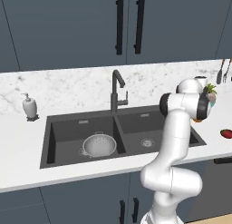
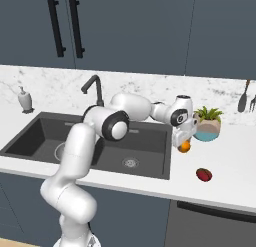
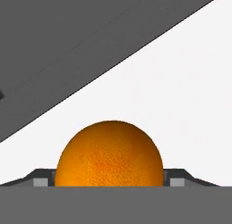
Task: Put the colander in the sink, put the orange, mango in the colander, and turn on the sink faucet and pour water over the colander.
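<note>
The colander [image 1: 99, 145] already sits in the left basin of the sink [image 1: 63, 160]. The orange [image 3: 109, 154] lies between the fingers [image 2: 184, 143], which look closed on it over the tabletop [image 2: 230, 156] right of the sink. The mango [image 2: 203, 174] waits nearer; the sink faucet [image 1: 117, 92] is untouched.

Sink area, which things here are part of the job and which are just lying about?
Part of the job:
colander, in the left basin
sink
faucet
orange, between the fingers
mango, on the counter

Lying about:
soap dispenser
potted plant
hanging utensils
</note>
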Robot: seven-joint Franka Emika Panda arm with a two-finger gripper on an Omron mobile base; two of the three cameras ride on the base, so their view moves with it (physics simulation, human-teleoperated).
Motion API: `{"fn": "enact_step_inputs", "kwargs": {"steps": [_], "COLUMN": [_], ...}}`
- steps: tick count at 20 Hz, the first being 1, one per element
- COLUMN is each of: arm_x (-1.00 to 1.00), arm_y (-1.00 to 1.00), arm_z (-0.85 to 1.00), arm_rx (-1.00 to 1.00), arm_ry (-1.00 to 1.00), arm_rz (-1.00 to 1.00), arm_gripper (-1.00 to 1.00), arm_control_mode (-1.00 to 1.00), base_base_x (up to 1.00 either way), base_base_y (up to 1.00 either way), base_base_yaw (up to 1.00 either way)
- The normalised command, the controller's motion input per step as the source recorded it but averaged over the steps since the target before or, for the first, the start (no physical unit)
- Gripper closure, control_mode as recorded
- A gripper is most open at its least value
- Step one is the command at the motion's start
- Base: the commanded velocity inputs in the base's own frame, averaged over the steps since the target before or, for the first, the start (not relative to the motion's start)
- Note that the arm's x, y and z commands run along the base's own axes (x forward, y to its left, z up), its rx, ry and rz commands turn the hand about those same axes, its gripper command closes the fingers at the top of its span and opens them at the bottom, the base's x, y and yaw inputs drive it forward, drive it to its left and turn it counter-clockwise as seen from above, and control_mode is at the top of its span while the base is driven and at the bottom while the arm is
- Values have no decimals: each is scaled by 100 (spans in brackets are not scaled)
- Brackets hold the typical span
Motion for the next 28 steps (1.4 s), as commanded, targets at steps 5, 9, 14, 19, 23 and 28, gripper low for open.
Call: {"fn": "enact_step_inputs", "kwargs": {"steps": [5,9,14,19,23,28], "arm_x": [-39,-57,-67,-68,-32,-1], "arm_y": [39,58,74,98,100,100], "arm_z": [5,0,5,16,23,28], "arm_rx": [4,0,0,0,0,0], "arm_ry": [0,0,0,0,0,0], "arm_rz": [0,0,-2,-6,-14,-29], "arm_gripper": [100,100,100,100,100,100], "arm_control_mode": [-100,-100,-100,-100,-100,-100], "base_base_x": [0,0,0,0,0,0], "base_base_y": [0,0,0,0,0,0], "base_base_yaw": [0,0,0,0,0,0]}}
